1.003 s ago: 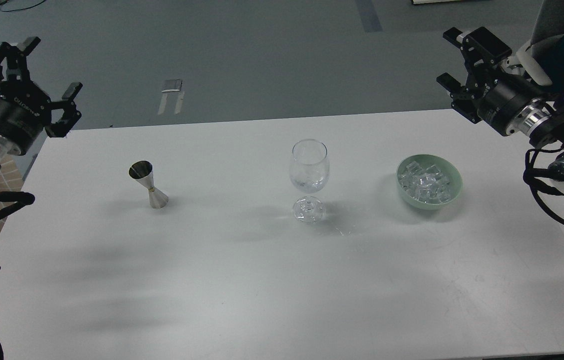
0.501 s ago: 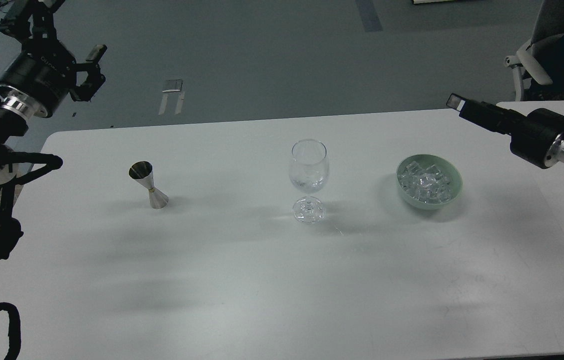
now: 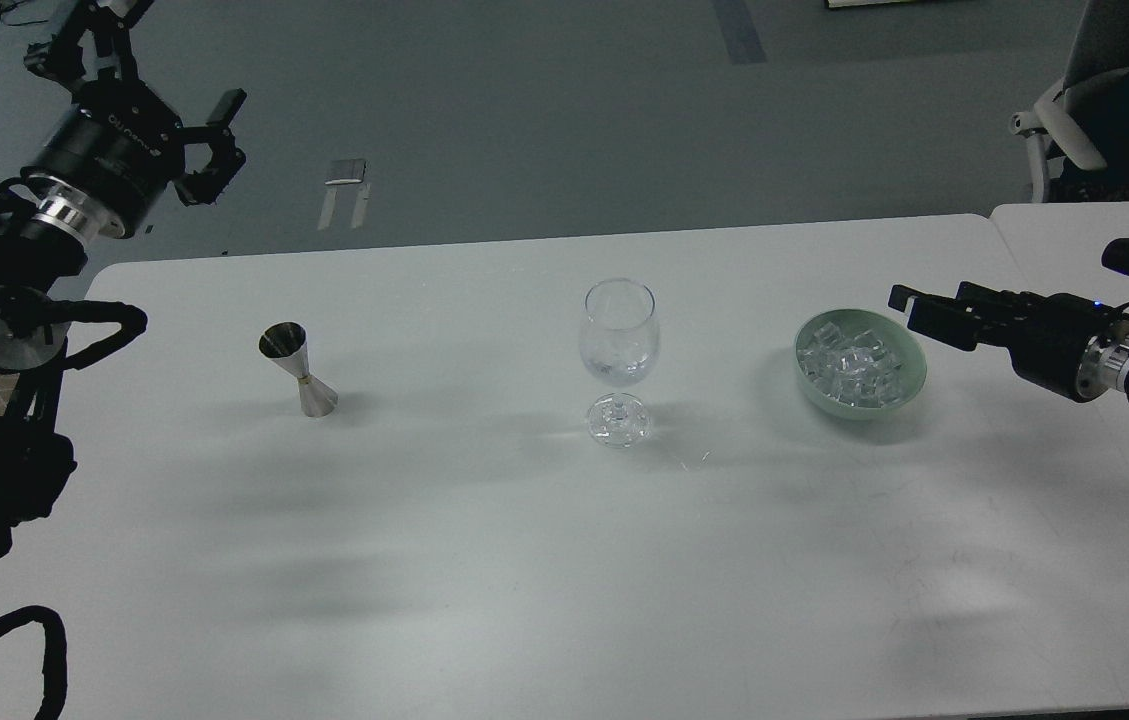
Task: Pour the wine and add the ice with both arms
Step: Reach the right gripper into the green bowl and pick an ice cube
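So on the white table (image 3: 524,560) there's three things in a row. Far left is a little steel jigger (image 3: 298,370), hourglass shape, standing upright but looking tilted from up here. Middle is the clear stemmed wine glass (image 3: 618,355), upright, well apart from both neighbours. On the right is a pale green bowl (image 3: 909,380), and the ice (image 3: 849,365) is all piled inside it, a bunch of small glassy cubes.

My left fingers (image 3: 149,85) are up high at the far left, past the back edge of the table, over the grey floor. They're spread wide apart with nothing in them. There's white lettering on the round black body just behind them; it looks like the ROBOTIQ name but I can only half make it out at this angle.

My right fingers (image 3: 924,310) come in low from the right, pointing left, tips right by the bowl's right rim. I see them side-on and dark, so I honestly can't tell if they're apart or together. Can't tell if they touch the rim either. No writing readable on that side, just a tiny blue light on the body.
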Available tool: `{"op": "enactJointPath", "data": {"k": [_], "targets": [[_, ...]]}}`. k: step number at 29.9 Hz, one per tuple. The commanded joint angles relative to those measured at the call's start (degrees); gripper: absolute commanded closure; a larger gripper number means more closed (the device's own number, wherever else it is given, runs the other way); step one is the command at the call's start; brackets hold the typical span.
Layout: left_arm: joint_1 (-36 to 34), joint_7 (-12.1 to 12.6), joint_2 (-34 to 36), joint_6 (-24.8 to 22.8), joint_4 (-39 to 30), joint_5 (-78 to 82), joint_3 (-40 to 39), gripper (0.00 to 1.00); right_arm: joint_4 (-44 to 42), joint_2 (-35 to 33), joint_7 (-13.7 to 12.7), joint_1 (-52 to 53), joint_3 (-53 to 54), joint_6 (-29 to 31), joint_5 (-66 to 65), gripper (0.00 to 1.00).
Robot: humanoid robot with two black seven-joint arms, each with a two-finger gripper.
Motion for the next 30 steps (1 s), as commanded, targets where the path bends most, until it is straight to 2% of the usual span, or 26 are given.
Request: {"op": "enactJointPath", "data": {"k": [1,4,9,24,30], "targets": [[0.0,-0.1,-0.3,0.8,0.1,0.1,0.0,0.02,-2.2,3.8,0.0,-0.2,0.0,-1.0,0.0,0.33],[0.0,-0.5,-0.2,0.8,0.0,0.2,0.0,0.02,-2.9,5.0,0.0,-0.8,-0.2,-1.1,-0.3,0.36],[0.0,-0.6,-0.3,0.8,0.1,0.2,0.0,0.02,-4.0,5.5,0.0,0.3,-4.3,-1.1,-0.6,0.35],[0.0,-0.8,-0.7,0.5,0.0,0.3,0.0,0.02,-6.9,8.3,-0.1,1.9,-5.2,-1.0,-1.1,0.36],[0.0,-0.8,-0.8,0.5,0.0,0.3,0.0,0.02,-8.6,9.1,-0.1,3.0,-6.9,-1.1,-2.1,0.41]]}}
